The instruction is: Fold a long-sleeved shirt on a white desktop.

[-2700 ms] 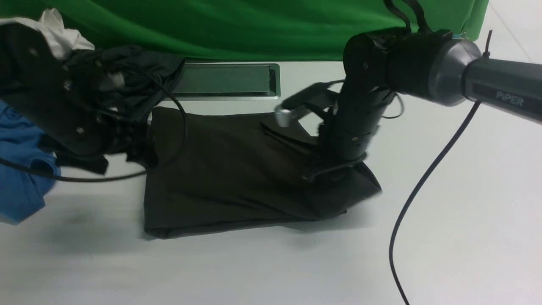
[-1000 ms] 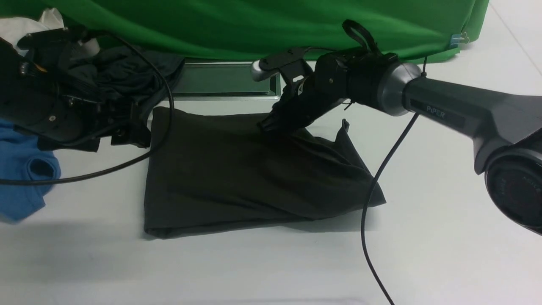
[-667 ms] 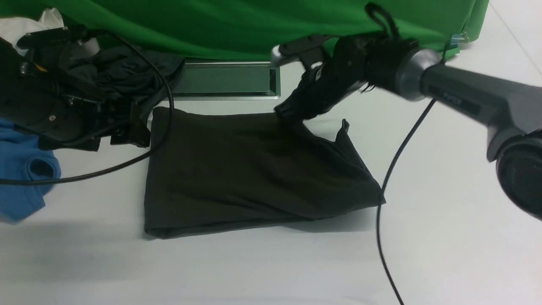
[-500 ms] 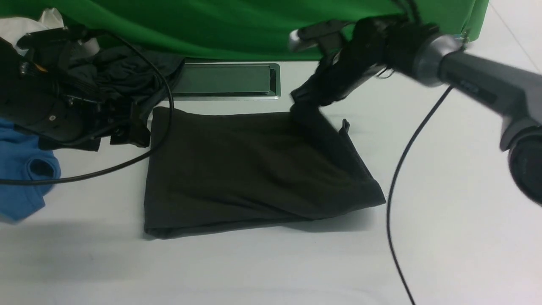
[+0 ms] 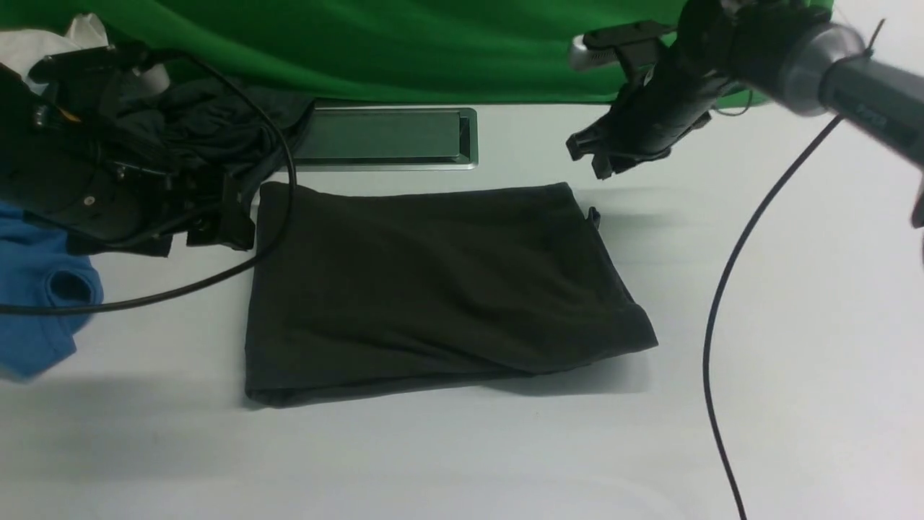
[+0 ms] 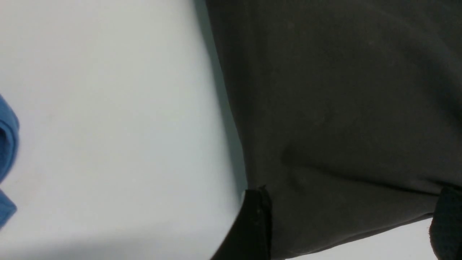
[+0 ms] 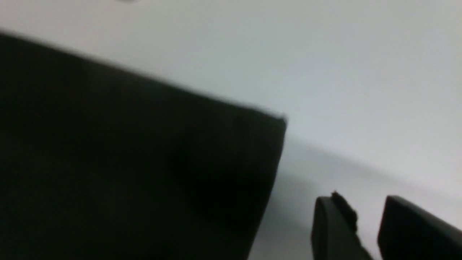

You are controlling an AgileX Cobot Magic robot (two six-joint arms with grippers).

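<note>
The shirt [image 5: 433, 289] lies folded into a flat rectangle mid-desk [image 5: 794, 404], just in front of the hatch [image 5: 386, 137]; the right gripper [image 5: 588, 155] hangs above the desk off the shirt's far right corner, jaws parted with a narrow gap, holding nothing; the left gripper [image 6: 346, 220] is spread wide over the shirt's near left corner, empty; a dark garment pile [image 5: 209, 123] and a blue garment [image 5: 36, 303] crowd the left; black cables [image 5: 715, 347] trail across the desk.
</note>
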